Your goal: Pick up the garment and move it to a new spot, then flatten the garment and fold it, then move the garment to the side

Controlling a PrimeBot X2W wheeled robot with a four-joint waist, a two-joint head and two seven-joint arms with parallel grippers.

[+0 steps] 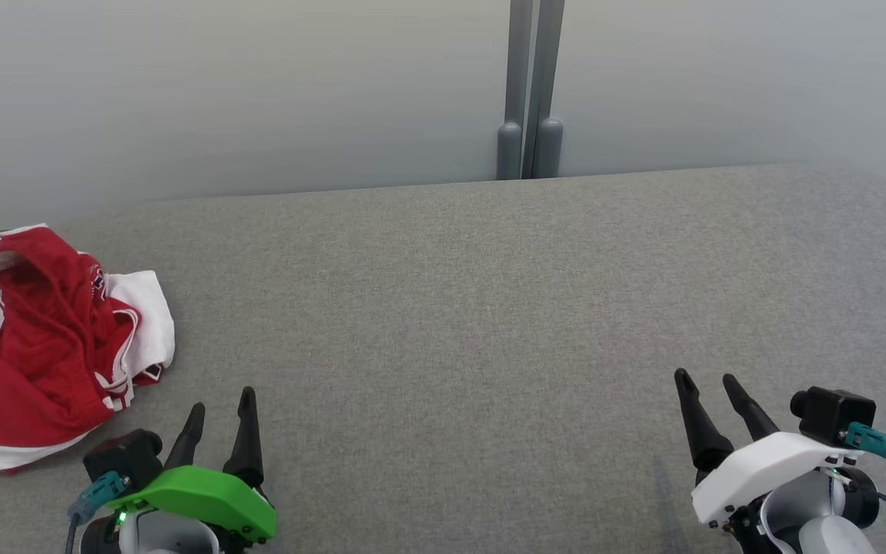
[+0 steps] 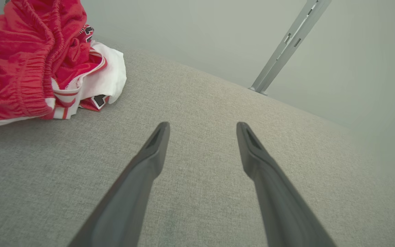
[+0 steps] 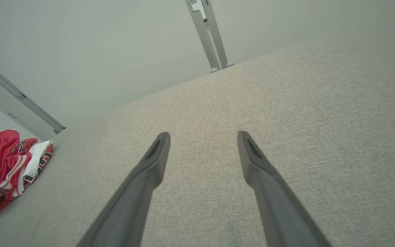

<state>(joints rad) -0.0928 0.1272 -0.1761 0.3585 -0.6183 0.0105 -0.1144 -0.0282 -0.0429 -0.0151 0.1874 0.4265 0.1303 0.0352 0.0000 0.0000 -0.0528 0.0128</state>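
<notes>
At the left edge of the desk (image 1: 451,308) your crumpled red-and-white garment (image 1: 43,346) lies. Your left gripper (image 1: 221,398) is near it, your right gripper (image 1: 705,376) toward the right edge; both jaws stand apart, holding nothing.

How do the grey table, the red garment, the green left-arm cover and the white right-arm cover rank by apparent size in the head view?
1. grey table
2. red garment
3. green left-arm cover and white right-arm cover: these look about alike, so they are not ranked.
</notes>
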